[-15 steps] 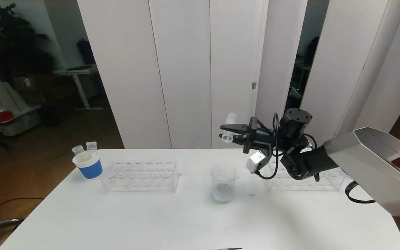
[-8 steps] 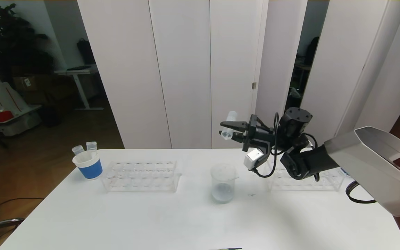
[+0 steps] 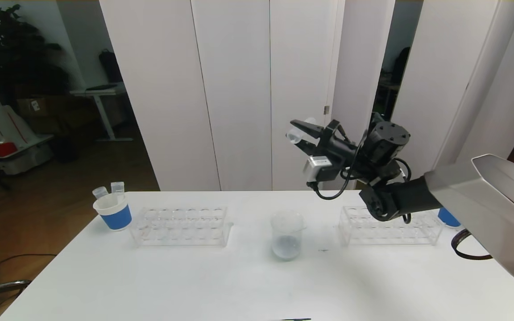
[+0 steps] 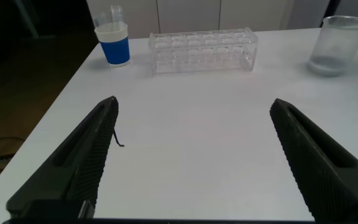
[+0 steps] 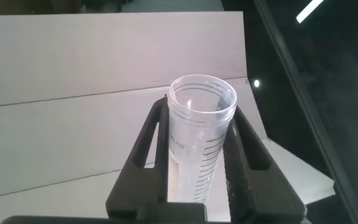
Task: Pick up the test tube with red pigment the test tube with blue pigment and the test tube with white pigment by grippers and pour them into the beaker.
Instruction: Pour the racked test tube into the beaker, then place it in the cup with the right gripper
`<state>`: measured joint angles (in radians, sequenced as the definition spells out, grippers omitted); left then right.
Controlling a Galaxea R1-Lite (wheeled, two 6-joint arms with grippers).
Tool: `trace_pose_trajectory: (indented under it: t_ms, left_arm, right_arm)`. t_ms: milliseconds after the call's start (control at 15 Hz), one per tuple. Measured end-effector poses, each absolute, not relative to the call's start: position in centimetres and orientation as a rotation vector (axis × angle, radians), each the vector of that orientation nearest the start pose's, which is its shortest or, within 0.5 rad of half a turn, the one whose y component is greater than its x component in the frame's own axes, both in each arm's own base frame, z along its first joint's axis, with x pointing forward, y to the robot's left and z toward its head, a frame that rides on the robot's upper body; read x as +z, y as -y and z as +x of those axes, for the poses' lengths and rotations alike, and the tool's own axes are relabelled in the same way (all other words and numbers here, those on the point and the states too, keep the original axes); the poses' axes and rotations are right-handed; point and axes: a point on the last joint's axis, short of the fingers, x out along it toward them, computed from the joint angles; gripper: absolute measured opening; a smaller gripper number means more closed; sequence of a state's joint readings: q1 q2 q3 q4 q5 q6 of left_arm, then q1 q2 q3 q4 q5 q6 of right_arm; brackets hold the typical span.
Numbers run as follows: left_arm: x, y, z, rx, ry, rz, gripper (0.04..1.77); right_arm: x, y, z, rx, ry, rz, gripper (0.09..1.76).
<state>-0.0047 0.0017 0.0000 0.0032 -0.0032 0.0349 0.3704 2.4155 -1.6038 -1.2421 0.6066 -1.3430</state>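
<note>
My right gripper (image 3: 299,132) is shut on a small clear test tube (image 3: 293,133) and holds it high in the air, above and a little right of the beaker (image 3: 287,234). In the right wrist view the tube (image 5: 197,143) sits between the fingers (image 5: 244,155), open mouth pointing away, with only a pale whitish film inside. The clear beaker stands mid-table with pale bluish-white matter at its bottom; it also shows in the left wrist view (image 4: 339,45). No bright blue or red pigment shows in any tube. My left gripper (image 4: 194,104) is open and empty, low over the near table.
A clear tube rack (image 3: 181,225) stands left of the beaker and another rack (image 3: 388,227) to its right, under my right arm. A blue-and-white paper cup (image 3: 113,211) at far left holds two clear tubes (image 3: 117,187). Another blue cup (image 3: 448,217) shows behind the right rack.
My right gripper has risen and tilted upward with the tube, away from the beaker. The right rack is now uncovered. The beaker and left arm have not moved.
</note>
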Motion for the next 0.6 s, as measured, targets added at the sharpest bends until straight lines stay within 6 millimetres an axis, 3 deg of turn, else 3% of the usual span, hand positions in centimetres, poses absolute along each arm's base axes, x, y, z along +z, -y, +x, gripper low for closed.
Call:
trace_pose_trajectory:
  t_ms: [267, 600]
  left_arm:
    - [7.5, 0.0, -2.3, -0.008, -0.004, 0.035, 1.74]
    - [7.5, 0.0, -2.3, -0.008, -0.005, 0.035, 1.74]
  right_arm:
    - [18.4, -18.3, 44.6, 0.293, 0.907, -1.064, 0.58]
    - [20.2, -16.9, 44.3, -0.081, 0.627, -0.703, 0.58]
